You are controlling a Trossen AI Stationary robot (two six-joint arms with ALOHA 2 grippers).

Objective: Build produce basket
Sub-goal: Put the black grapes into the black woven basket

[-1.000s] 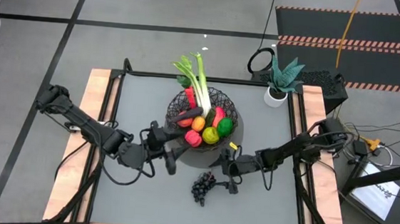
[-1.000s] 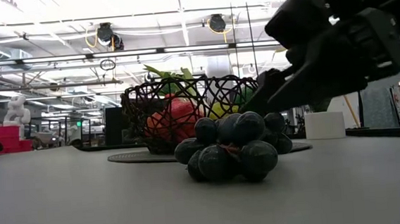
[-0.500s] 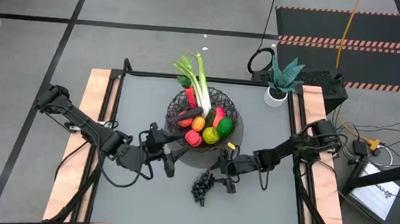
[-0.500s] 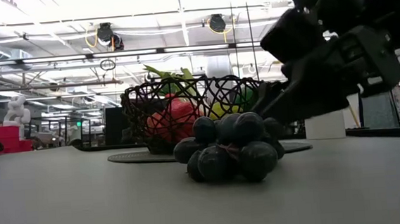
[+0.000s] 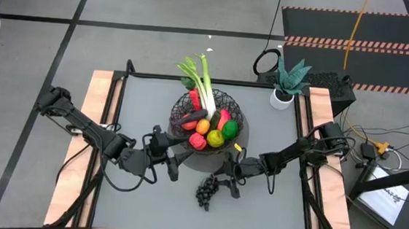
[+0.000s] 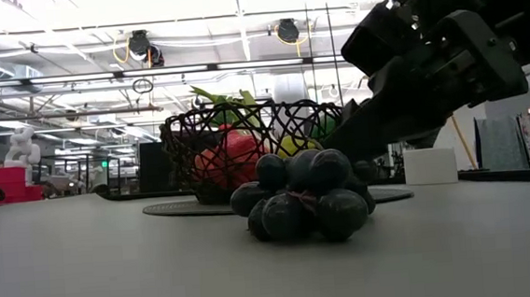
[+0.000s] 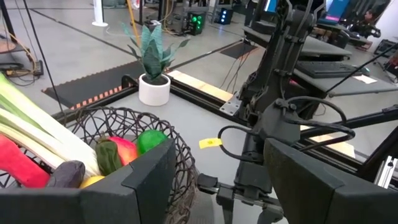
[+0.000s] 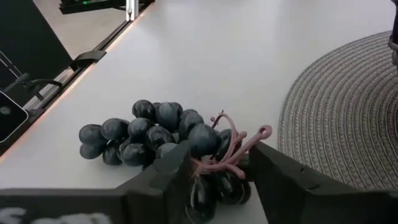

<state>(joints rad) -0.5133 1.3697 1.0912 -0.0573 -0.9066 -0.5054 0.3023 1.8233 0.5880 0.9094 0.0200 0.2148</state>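
The black wire basket (image 5: 208, 119) stands on a round woven mat (image 8: 339, 112) at the table's middle. It holds a leek, an eggplant and red, orange, yellow-green and green fruits. The dark grapes (image 5: 206, 191) lie on the table just in front of it. My right gripper (image 5: 222, 183) reaches in from the table's right and is closing around the bunch's stem end. My left gripper (image 5: 173, 167) hovers open beside the basket's near left side with nothing between its fingers (image 7: 149, 180). My right gripper has the grapes' stem end (image 8: 214, 163) between its two fingers, one finger (image 8: 166, 173) on each side of the bunch, just below the pink stem (image 8: 235, 144). The fingers come from the table's right, slanting slightly down. The bunch lies on the table.
A small white pot with a teal plant (image 5: 287, 86) stands at the far right corner. A yellow tag (image 7: 210, 142) hangs on my right arm's cable. The table has raised wooden side rails (image 5: 77, 156). Free grey surface lies toward the near edge.
My right gripper's fingers have drawn together around the grapes' stem end, and the gripper has tipped a little further down. The grapes have stayed where they lay on the table.
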